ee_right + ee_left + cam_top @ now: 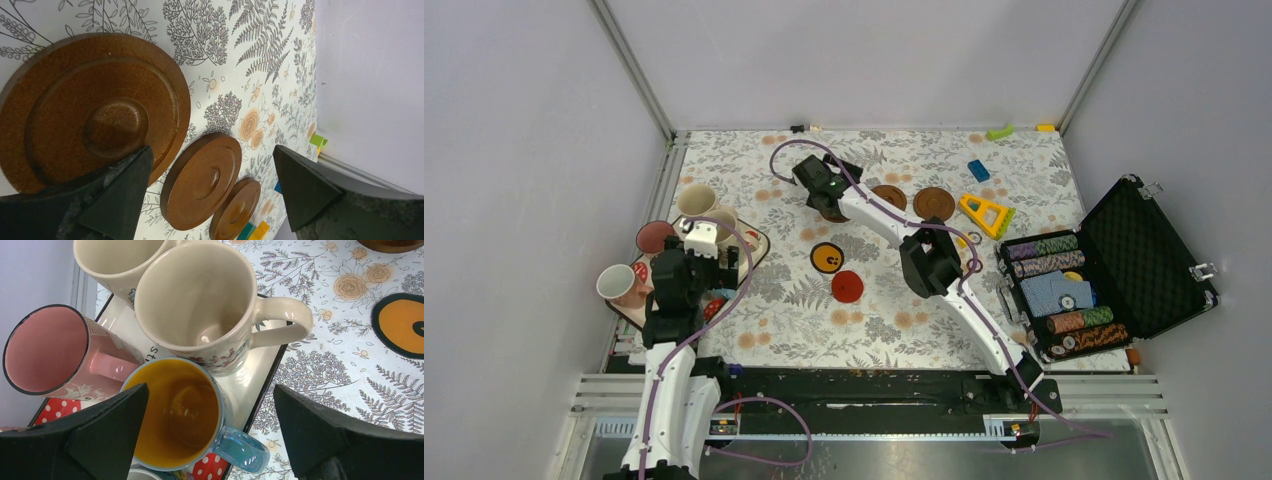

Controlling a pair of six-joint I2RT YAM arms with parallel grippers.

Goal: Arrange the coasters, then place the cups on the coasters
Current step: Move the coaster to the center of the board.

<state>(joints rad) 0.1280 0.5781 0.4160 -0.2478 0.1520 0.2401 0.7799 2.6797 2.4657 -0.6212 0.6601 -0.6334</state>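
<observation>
Three dark brown coasters lie in a row at the far middle of the table: one (95,110) partly under my right gripper's left finger, then a second (202,180) and a third (235,210). My right gripper (210,195) hangs open above them with nothing in it. An orange coaster with a black rim (827,257) and a red coaster (847,286) lie mid-table. My left gripper (210,435) stands open over the tray (260,365), above the blue cup with a yellow inside (175,415). Beside that cup are two cream cups (195,295) (115,260) and a pink cup (45,347).
An open black case of poker chips (1114,260) stands at the right edge. A yellow triangle (986,213), a blue block (978,170) and a green block (999,131) lie at the far right. Another cup (616,283) sits at the tray's left end. Walls close in on three sides.
</observation>
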